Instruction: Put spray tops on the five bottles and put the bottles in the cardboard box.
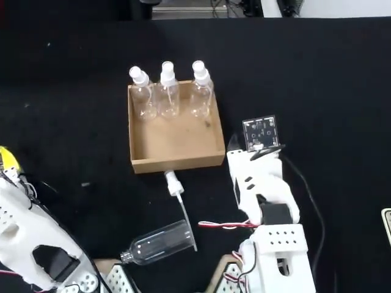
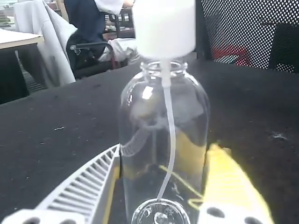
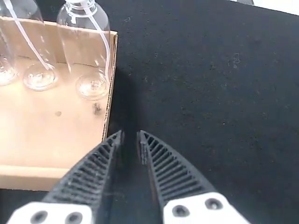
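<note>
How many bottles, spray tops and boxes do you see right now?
Bottles: 5 - three in the cardboard box, one lying on the table, one in the left gripper.
Spray tops: 5 - three on the boxed bottles, one loose on the table, one at the held bottle neck.
Cardboard box: 1.
Total: 11.

Clear bottles (image 1: 168,97), brown cardboard box (image 1: 177,145)

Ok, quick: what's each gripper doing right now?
Left gripper: closed on a bottle.
Right gripper: slightly open, holding nothing.
</note>
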Controlling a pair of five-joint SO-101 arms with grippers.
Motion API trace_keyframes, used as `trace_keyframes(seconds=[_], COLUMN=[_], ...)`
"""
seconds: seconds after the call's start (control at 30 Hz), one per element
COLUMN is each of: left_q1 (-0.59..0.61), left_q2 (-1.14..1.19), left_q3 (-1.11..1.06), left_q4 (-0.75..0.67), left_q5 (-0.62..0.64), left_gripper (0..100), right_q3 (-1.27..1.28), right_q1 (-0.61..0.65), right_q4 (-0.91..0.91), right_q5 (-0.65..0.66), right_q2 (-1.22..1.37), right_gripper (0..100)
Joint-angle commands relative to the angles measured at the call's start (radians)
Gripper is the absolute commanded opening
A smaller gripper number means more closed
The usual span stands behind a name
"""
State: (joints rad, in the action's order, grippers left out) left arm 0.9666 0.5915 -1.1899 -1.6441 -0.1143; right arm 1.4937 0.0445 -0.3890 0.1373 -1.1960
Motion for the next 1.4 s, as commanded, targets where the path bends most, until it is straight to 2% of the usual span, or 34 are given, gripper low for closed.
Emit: trace_keyframes(seconds=[0.0, 0.33, 0.67, 0.93, 1.37], left_q1=[0.008, 0.015, 0.045, 0.054, 0.047], left_q2=[-0.014, -0.032, -0.298, -0.348, -0.358], left_q3=[-0.001, 0.016, -0.104, -0.022, -0.010], left_q4=[-0.018, -0.018, -0.005, 0.278, 0.293], left_q5=[0.009, 0.035, 0.037, 0.041, 0.037], left_gripper=[37, 39, 39, 39, 39], right_q3=[-0.005, -0.004, -0.005, -0.004, -0.005], right_q1=[-0.009, -0.009, -0.009, -0.009, -0.009], right_q4=[0.026, 0.026, 0.026, 0.026, 0.026], right_q5=[0.000, 0.000, 0.000, 0.000, 0.000], right_q2=[-0.013, -0.013, -0.013, -0.013, -0.013], right_gripper=[2.2, 2.2, 2.2, 2.2, 2.2])
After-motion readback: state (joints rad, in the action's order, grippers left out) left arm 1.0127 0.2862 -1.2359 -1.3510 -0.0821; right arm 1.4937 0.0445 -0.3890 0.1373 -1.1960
